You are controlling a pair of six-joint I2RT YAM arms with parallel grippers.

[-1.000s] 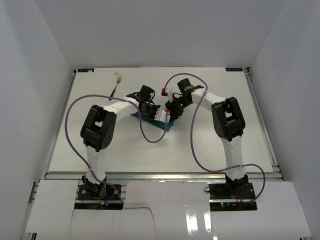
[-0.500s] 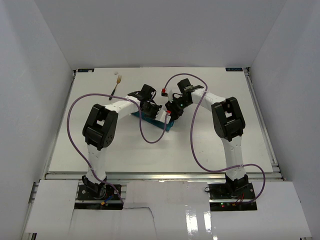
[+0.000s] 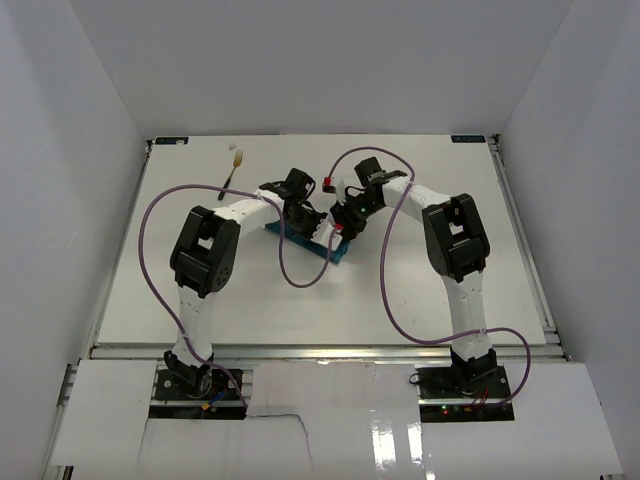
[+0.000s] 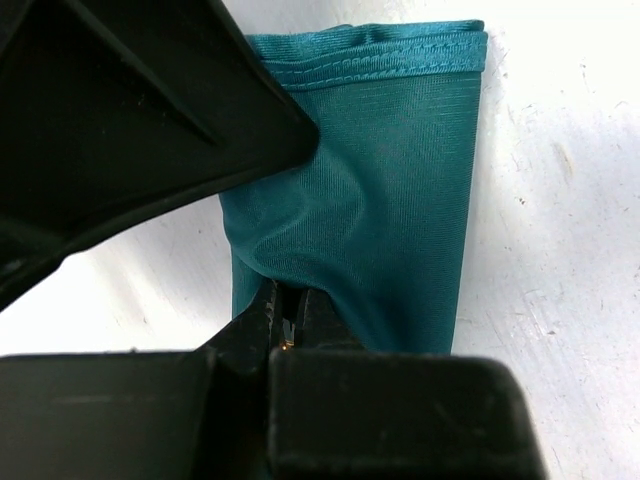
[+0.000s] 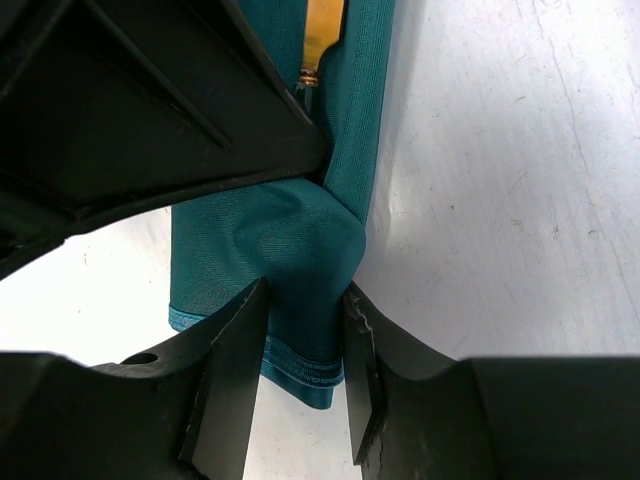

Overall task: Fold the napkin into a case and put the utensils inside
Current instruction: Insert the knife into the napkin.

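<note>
The teal napkin (image 3: pixel 322 243) lies folded mid-table, under both grippers. My left gripper (image 3: pixel 312 215) is shut, its tips (image 4: pixel 288 295) tucked under the napkin (image 4: pixel 400 180), with a thin gold-glinting piece pinched between them. The right wrist view shows the knife's gold blade (image 5: pixel 323 30) running out between the cloth layers. My right gripper (image 3: pixel 340 222) is shut on a bunched fold of the napkin (image 5: pixel 260 240) near its hemmed corner, one finger on each side (image 5: pixel 305 290). The fork (image 3: pixel 232 172) lies apart at the far left, pale head pointing away.
Purple cables loop from both arms over the table in front of the napkin (image 3: pixel 300 275). A small red-tipped part (image 3: pixel 328 182) sits on the right arm's wrist. White walls stand around the table.
The left arm has edged a little to the right and away from its base, bringing its gripper closer to the right one. The napkin's near corner has shifted slightly. Both grips are unchanged.
</note>
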